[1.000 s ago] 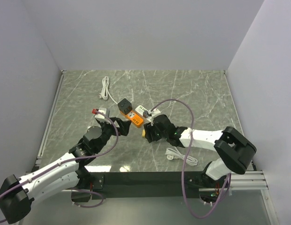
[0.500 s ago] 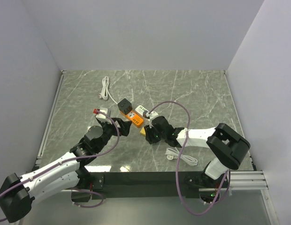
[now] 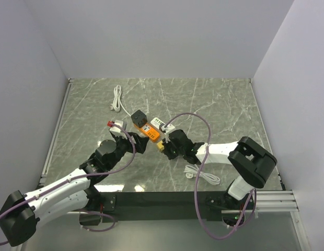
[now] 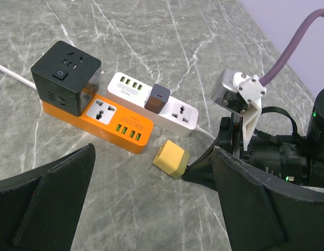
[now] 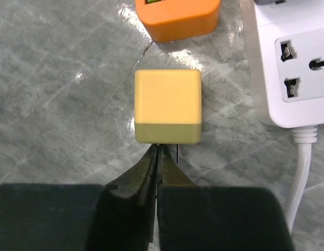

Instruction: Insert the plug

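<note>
Two things decide whether this pickup goes well: where the fingers bite, and how the plug sits afterward. The yellow plug [image 5: 168, 104] lies on the marble table [image 3: 214, 104], just beside the end of the orange power strip [image 4: 117, 123] and near the free socket of the white power strip [image 4: 175, 110], touching neither. The right gripper [image 5: 158, 152] has its fingers pressed together right at the plug's prong face. One thin prong [image 5: 177, 151] shows just beside the tips, and I cannot tell whether the other is nipped between them. A grip on a prong alone would probably be weak and would leave metal covered that has to enter the socket, so a light test lift seems wise. If the plug swings or slips, the better hold is likely across the two flat sides of the body, with the prongs left bare (they must end up pointing straight down into the slots). The left gripper [image 4: 151, 209] hangs spread wide and empty, facing the strips. It looks well placed to press a strip down, since a light strip may skid or tip under the push.
</note>
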